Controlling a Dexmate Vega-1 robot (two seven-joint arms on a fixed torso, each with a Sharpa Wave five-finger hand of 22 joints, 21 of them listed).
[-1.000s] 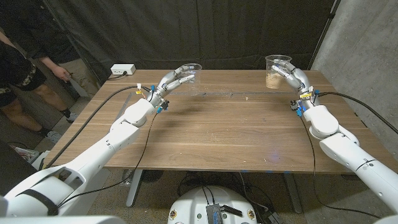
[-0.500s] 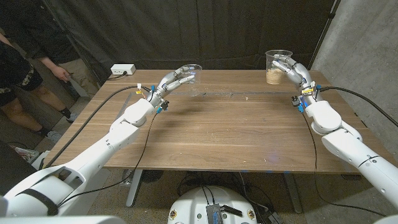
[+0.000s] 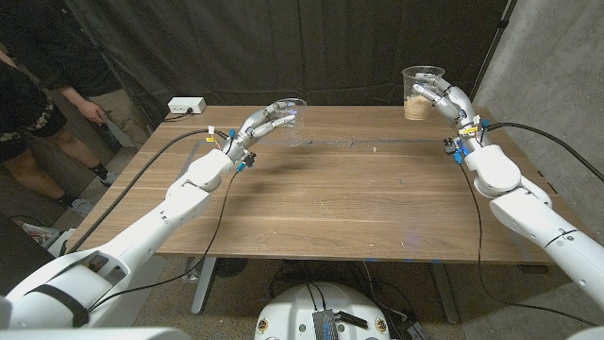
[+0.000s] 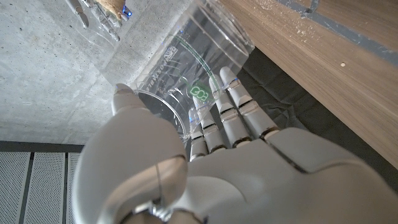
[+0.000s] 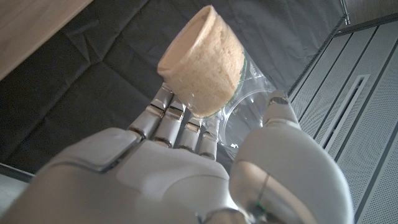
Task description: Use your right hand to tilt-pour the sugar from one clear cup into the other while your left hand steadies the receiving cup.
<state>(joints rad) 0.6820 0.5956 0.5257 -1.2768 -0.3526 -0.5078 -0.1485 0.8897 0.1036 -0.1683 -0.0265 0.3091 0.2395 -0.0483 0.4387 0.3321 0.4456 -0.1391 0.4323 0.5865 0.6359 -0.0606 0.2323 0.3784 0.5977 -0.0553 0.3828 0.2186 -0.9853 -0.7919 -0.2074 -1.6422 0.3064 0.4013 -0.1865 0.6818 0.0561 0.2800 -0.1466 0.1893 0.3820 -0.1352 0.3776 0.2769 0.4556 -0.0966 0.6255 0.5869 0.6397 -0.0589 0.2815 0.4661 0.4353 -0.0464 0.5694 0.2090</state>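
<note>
My right hand [image 3: 444, 100] grips a clear cup [image 3: 420, 92] with pale brown sugar [image 3: 415, 110] in its bottom, lifted above the table's far right corner and held about upright. In the right wrist view the sugar [image 5: 202, 78] packs the cup's base between my fingers [image 5: 177, 124] and thumb [image 5: 283, 124]. My left hand [image 3: 260, 124] holds an empty clear cup [image 3: 291, 110] off the table near the far left, partly tilted with its mouth up. The left wrist view shows that cup [image 4: 186, 68] with a green mark, clasped by my fingers [image 4: 227, 112].
The wooden table [image 3: 340, 198] carries a strip of blue tape [image 3: 377, 142] and scattered sugar grains near its far edge. A white power strip [image 3: 186, 106] lies at the far left corner. A person [image 3: 38, 104] stands beyond the table's left side. Cables trail along both arms.
My right hand has raised the sugar cup slightly higher. The left hand and its cup have stayed put.
</note>
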